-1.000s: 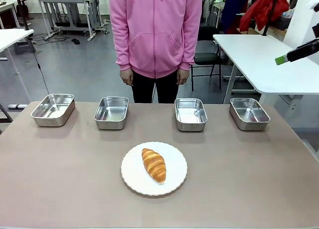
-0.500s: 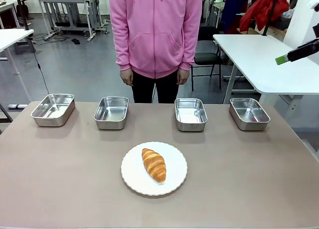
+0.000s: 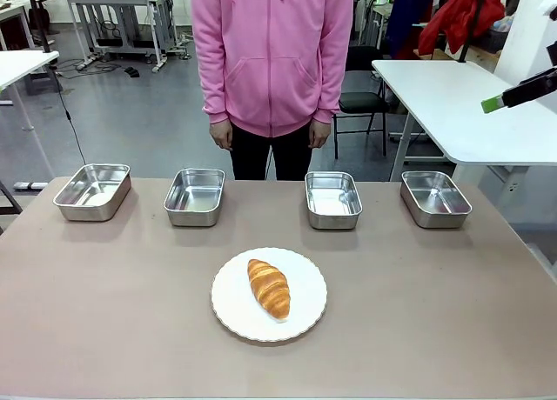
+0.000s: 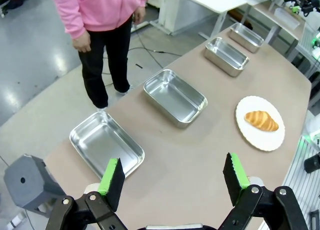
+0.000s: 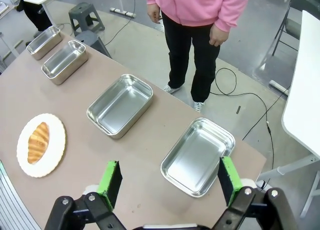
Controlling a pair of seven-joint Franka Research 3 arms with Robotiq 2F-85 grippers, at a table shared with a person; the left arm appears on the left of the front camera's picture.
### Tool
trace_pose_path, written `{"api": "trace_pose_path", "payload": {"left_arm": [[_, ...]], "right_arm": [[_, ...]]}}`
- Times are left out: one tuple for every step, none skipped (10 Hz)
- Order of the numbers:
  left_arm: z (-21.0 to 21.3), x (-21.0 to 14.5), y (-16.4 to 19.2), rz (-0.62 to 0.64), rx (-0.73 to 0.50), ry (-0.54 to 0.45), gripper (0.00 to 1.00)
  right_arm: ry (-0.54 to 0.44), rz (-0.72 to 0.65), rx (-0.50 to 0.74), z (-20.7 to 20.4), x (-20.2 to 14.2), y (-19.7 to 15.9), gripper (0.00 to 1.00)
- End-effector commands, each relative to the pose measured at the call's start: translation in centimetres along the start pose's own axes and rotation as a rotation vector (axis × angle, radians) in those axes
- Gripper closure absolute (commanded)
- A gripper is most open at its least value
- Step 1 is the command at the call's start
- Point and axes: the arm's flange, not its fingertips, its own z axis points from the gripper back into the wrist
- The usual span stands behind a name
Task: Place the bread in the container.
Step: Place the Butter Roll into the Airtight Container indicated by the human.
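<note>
The left gripper [image 4: 173,180] hangs high over one end of a brown table [image 4: 200,155]. Its green-padded jaws are spread wide with nothing between them. Just ahead of one finger lies the nearest of four identical steel trays [image 4: 105,145], and the others run away from it in a row. The bread [image 4: 261,120], a golden croissant, lies on a round white plate [image 4: 257,140]. It is well ahead of this gripper and off to the side of its other finger. The right gripper [image 5: 170,181] hangs over the opposite end of the table, likewise wide apart and empty, with a tray just ahead of it and the bread well off to one side. A person [image 3: 271,61] in a pink top stands beyond the trays, hands hanging down. The task looks unstarted: the bread sits untouched on its plate and every tray is empty. Which tray is to serve as the container cannot be told. Reaching, grasping, carrying and placing are all left to do.
</note>
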Motion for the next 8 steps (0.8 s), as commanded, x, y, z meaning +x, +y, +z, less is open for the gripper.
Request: {"api": "trace_pose_path", "payload": {"left_arm": [[-0.47,0.0,-0.39,0.038,0.018,-0.015,0.0],[-0.64,0.07,-0.36,0.031,0.006,-0.011,0.0],[-0.05,0.04,0.02,0.012,0.004,0.001,0.0],[-0.05,0.04,0.02,0.012,0.004,0.001,0.0],[-0.05,0.04,0.02,0.012,0.004,0.001,0.0],[-0.05,0.04,0.02,0.012,0.004,0.001,0.0],[-0.05,0.04,0.02,0.012,0.004,0.001,0.0],[-0.05,0.04,0.02,0.012,0.004,0.001,0.0]], "right_arm": [[-0.019,0.012,0.01,0.0,-0.06,-0.47,0.0],[-0.008,0.012,0.004,-0.12,-0.07,-0.58,0.0],[-0.001,-0.004,0.001,0.0,-0.04,-0.04,0.0],[-0.001,-0.004,0.001,0.0,-0.04,-0.04,0.0],[-0.001,-0.004,0.001,0.0,-0.04,-0.04,0.0],[-0.001,-0.004,0.001,0.0,-0.04,-0.04,0.0],[-0.001,-0.004,0.001,0.0,-0.04,-0.04,0.0],[-0.001,-0.004,0.001,0.0,-0.04,-0.04,0.0]]}}
